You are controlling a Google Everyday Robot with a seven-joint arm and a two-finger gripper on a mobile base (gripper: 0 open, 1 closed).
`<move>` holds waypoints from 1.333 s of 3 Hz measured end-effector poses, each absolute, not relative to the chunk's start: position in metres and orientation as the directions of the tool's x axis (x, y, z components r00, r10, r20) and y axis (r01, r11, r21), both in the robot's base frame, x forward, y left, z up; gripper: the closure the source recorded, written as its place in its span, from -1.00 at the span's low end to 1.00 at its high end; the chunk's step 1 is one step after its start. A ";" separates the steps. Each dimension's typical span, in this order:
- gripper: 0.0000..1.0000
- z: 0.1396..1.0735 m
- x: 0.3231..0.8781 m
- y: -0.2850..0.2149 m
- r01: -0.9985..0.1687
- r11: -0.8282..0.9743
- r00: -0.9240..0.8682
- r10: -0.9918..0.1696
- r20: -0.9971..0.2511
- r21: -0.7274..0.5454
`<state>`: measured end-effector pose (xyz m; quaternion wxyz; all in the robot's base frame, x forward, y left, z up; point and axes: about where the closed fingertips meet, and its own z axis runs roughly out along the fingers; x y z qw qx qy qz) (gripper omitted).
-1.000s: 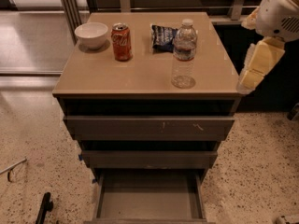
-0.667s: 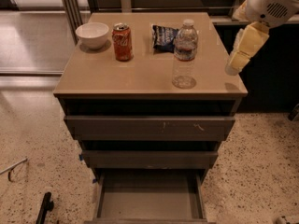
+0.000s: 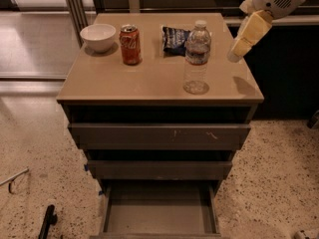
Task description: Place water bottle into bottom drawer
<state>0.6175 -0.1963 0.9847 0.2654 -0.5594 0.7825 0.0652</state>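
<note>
Water bottle (image 3: 197,56) stands upright toward the right front of the tan cabinet top (image 3: 134,81), apart from the soda can (image 3: 130,45); bottom drawer (image 3: 159,215) is pulled open; gripper (image 3: 237,51) hangs right of the bottle, not touching; whether wide or narrow, I cannot tell.

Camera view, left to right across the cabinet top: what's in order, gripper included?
white bowl → soda can → snack bag → water bottle → gripper, in the air over the right edge of the cabinet top
</note>
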 end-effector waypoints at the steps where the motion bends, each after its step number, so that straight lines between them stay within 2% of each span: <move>1: -1.00 0.979 0.621 -0.196 -0.910 0.372 -0.236 -0.830 -0.506 -0.186; 4: -1.00 0.957 0.656 -0.136 -0.942 0.330 -0.199 -0.692 -0.694 -0.059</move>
